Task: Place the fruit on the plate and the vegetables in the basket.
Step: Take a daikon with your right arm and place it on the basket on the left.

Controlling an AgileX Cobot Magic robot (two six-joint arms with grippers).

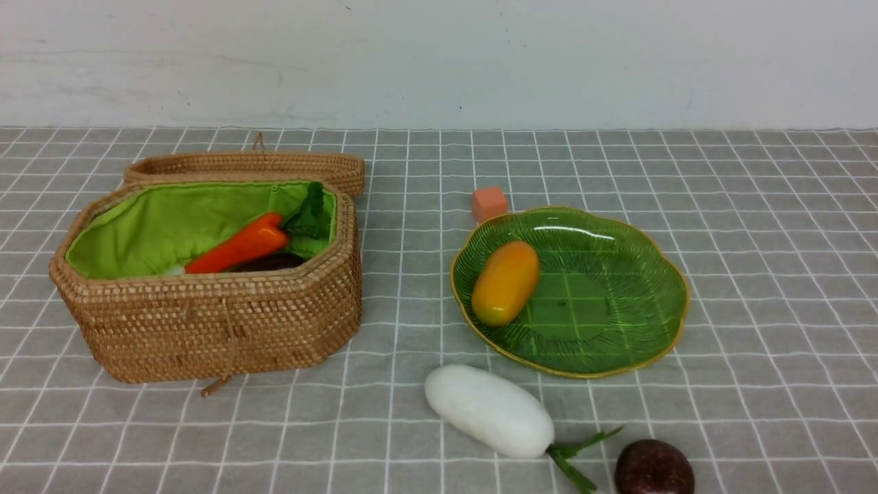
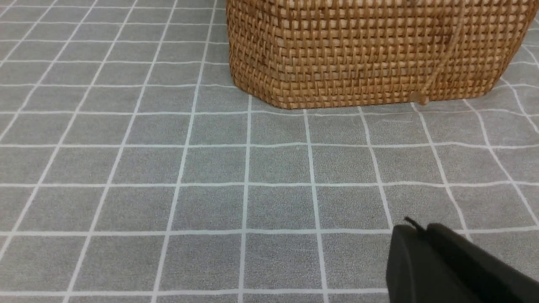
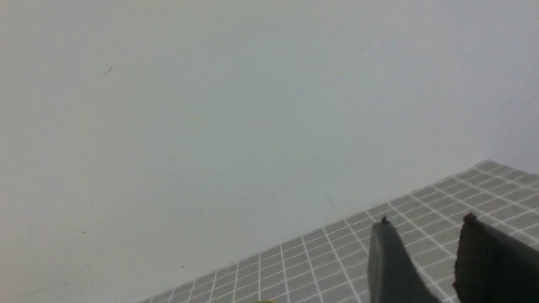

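While the radish [image 1: 488,409] lies slantwise on the bench [image 1: 754,240] before the plate [image 1: 617,302], right of the basket [image 1: 206,329], the left pincer [image 2: 419,227] sits closed near that basket; the right pincer [image 3: 426,219] gapes.

Basket [image 1: 206,322] woven wicker, cloth lining [image 1: 171,219]; plate [image 1: 617,274] glossy ribbed glass; radish [image 1: 488,410] smooth, glossy

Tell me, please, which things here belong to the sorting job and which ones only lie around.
For the job: basket, holding the carrot and a dark piece, probably the eggplant; plate with the mango on it; white radish and maroon ball, both on the cloth.

Only lying about: orange cube; woven lid behind the basket; checked cloth.
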